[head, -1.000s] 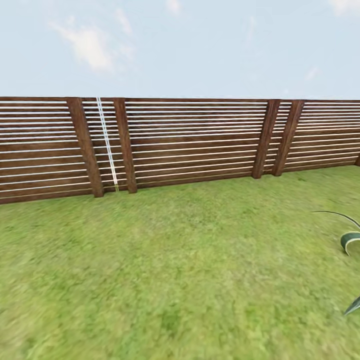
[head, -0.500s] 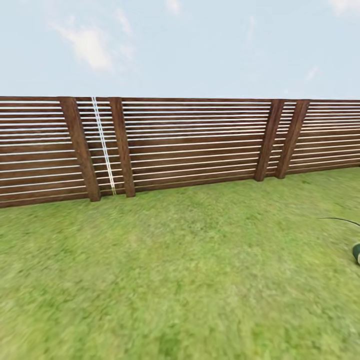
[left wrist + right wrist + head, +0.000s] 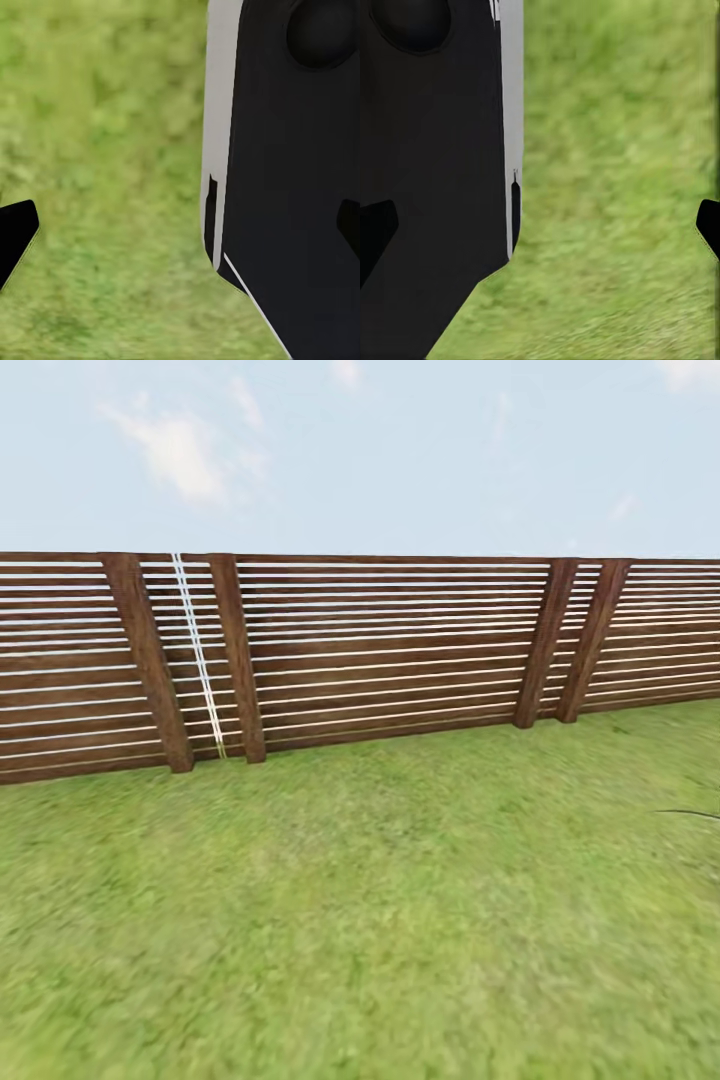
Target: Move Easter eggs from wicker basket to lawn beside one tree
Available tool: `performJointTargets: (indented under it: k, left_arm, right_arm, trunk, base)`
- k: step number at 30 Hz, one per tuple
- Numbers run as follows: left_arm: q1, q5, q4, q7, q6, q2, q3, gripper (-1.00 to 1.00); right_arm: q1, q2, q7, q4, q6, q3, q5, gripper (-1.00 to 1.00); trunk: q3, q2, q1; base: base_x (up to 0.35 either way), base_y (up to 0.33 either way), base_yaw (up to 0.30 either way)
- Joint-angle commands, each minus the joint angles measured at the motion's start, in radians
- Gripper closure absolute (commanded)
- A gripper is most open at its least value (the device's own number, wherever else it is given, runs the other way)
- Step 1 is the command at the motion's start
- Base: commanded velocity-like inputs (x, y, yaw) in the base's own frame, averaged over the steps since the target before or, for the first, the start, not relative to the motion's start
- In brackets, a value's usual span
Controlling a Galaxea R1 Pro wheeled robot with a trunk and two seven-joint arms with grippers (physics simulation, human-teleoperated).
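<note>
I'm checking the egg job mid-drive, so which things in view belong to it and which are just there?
Belongs to the job:
- the lawn, where the eggs must end up

Just there:
- the wooden fence
- a thin dark leaf tip at the right edge
- the sky

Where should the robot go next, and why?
Probably start turning to look around. The head view has just the lawn and the brown fence, with no basket, eggs or tree to head for. Both wrist views look down at grass.
</note>
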Motion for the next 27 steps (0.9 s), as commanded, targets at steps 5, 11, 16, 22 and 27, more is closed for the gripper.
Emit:
performJointTargets:
  k: [5, 11, 16, 22, 27]
  left_arm:
    - [0.001, 0.0, -0.002, -0.001, 0.001, 0.0, 0.0, -1.0]
    - [0.001, 0.0, -0.002, -0.001, 0.001, 0.0, 0.0, -1.0]
    - [0.001, 0.0, -0.002, -0.001, 0.001, 0.0, 0.0, -1.0]
    - [0.001, 0.0, -0.002, -0.001, 0.001, 0.0, 0.0, -1.0]
    - [0.001, 0.0, -0.002, -0.001, 0.001, 0.0, 0.001, -1.0]
  right_arm:
    - [-0.001, 0.0, -0.002, 0.002, 0.0, 0.004, 0.005, -1.0]
    - [-0.001, 0.0, -0.002, 0.002, 0.0, 0.002, 0.003, -1.0]
    - [-0.001, 0.0, -0.002, 0.002, 0.0, 0.001, -0.001, -1.0]
    - [-0.001, 0.0, -0.002, 0.002, 0.0, -0.001, -0.003, -1.0]
    - [-0.001, 0.0, -0.002, 0.002, 0.0, -0.001, -0.004, -1.0]
  trunk:
    - [-0.001, 0.0, 0.001]
    - [-0.001, 0.0, 0.001]
    - [-0.001, 0.0, 0.001]
    - [-0.001, 0.0, 0.001]
    - [-0.001, 0.0, 0.001]
  base:
    - [0.339, 0.0, -0.137]
    - [0.339, 0.0, -0.166]
    - [0.339, 0.0, -0.017]
    - [0.339, 0.0, -0.002]
    - [0.339, 0.0, 0.0]
